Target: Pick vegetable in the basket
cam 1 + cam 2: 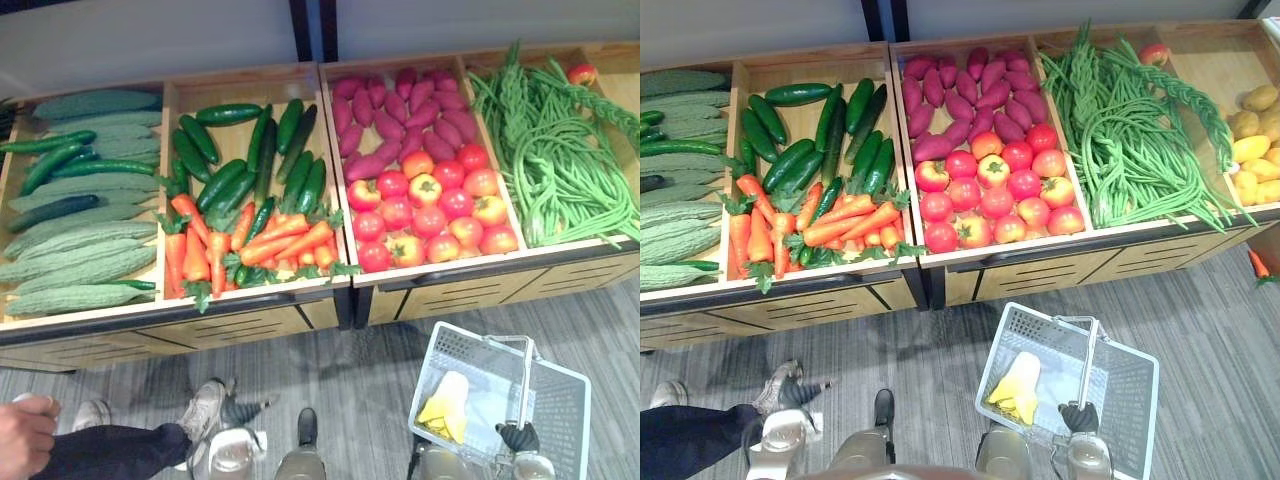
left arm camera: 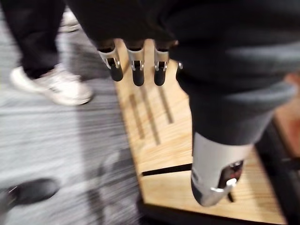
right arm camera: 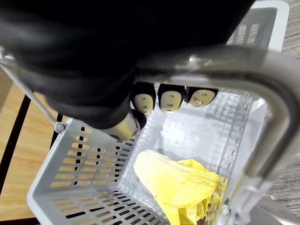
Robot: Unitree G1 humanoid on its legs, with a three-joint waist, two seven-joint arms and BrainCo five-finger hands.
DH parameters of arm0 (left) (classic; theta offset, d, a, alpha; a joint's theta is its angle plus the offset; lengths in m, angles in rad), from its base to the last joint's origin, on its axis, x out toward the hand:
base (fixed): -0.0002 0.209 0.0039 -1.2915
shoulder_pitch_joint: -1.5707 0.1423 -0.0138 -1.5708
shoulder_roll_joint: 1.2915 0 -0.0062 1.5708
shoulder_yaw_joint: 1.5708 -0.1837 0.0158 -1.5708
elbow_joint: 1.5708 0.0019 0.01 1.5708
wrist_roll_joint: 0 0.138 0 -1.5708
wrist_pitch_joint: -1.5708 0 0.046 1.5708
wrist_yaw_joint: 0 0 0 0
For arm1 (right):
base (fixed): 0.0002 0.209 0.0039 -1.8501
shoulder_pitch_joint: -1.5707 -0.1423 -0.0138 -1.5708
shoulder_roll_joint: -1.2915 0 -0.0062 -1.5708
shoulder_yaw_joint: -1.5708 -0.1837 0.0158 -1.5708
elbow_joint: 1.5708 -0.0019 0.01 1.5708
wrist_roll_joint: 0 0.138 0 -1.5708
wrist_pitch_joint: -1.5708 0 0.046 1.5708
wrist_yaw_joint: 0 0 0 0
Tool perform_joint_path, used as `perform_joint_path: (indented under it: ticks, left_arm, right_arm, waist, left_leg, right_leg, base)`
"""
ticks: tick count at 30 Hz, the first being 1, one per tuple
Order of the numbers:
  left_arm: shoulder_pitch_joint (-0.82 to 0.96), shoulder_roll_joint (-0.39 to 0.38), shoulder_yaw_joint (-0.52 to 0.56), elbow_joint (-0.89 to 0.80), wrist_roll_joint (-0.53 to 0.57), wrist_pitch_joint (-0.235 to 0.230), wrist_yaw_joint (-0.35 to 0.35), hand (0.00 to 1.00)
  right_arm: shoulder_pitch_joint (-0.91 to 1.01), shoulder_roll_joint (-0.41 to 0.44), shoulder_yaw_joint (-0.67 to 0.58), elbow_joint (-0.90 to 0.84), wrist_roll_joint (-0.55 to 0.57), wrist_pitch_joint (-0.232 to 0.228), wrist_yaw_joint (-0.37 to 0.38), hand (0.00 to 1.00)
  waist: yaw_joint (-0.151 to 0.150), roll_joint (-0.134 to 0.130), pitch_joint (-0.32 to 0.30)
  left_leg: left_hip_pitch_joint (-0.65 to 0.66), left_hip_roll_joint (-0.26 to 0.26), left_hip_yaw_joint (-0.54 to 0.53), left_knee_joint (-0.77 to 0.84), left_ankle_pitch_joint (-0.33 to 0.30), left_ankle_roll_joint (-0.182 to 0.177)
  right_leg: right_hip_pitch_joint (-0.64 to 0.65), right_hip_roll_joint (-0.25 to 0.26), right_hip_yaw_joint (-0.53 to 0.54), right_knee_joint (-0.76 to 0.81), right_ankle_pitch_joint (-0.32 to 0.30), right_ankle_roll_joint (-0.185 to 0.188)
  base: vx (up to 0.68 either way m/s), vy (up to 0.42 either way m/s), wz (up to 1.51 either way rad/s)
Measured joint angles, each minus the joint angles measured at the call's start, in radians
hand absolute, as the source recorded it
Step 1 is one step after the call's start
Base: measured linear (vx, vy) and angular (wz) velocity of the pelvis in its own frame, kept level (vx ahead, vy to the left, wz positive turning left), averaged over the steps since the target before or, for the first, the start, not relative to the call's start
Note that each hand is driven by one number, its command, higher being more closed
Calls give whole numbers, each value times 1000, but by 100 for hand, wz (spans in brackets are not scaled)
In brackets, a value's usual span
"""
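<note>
A pale grey plastic basket (image 1: pixel 570 400) hangs low over the floor in front of the stand. A yellow-white leafy vegetable (image 1: pixel 445 405) lies inside it, also seen from the right wrist as the vegetable (image 3: pixel 180 183). My right hand (image 1: pixel 517 436) is shut on the basket's metal handle (image 3: pixel 243 65), fingers (image 3: pixel 171 98) curled under the bar. My left hand (image 1: pixel 790 390) is low by the stand's wooden front, with straight fingers (image 2: pixel 138 70) and nothing in it.
The wooden stand (image 1: pixel 250 325) holds bitter gourds (image 1: pixel 80 250), cucumbers (image 1: pixel 235 170), carrots (image 1: pixel 240 245), purple sweet potatoes (image 1: pixel 400 115), tomatoes (image 1: pixel 430 210), green beans (image 1: pixel 560 160) and yellow produce (image 1: pixel 1255 140). A person's hand (image 1: pixel 25 435), leg and white shoe (image 2: pixel 56 86) are at the left.
</note>
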Motion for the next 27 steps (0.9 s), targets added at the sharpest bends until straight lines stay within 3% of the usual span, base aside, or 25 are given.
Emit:
perform_joint_path:
  ticks: [7, 10, 17, 27]
  left_arm:
    - [43, 218, -7, -307, 227, -107, 138, 0]
    - [39, 301, -7, -360, 278, -139, 146, 0]
    - [-56, 438, -55, -363, 343, -142, 135, 0]
    - [-302, 513, -189, -235, 383, -111, 77, 0]
  right_arm:
    - [0, -47, 66, 1, -2, -42, 0, 100]
    - [-2, -75, 99, 3, -3, -54, 1, 100]
    - [-17, -111, 138, -1, -2, -60, 13, 100]
    - [-59, -138, 163, -39, -2, -60, 17, 100]
  waist:
    - [-6, 0, 0]
    - [-8, 1, 1]
    - [-29, 5, 21]
    - [-59, 11, 88]
  left_leg:
    - [10, -10, 1, 7, -16, 15]
    - [19, -9, 17, 9, -24, 15]
    - [17, -9, 31, 15, -30, 18]
    - [-6, -5, 72, 15, -31, 17]
  right_leg:
    - [17, -7, 0, -11, 2, -1]
    - [21, -5, 12, -18, 3, -3]
    - [15, -3, 27, -32, 14, -5]
    - [-36, 5, 73, -38, 31, -8]
  base:
    - [47, 26, 2]
    - [21, -5, -12]
    - [-3, -4, -7]
    - [-9, -6, -12]
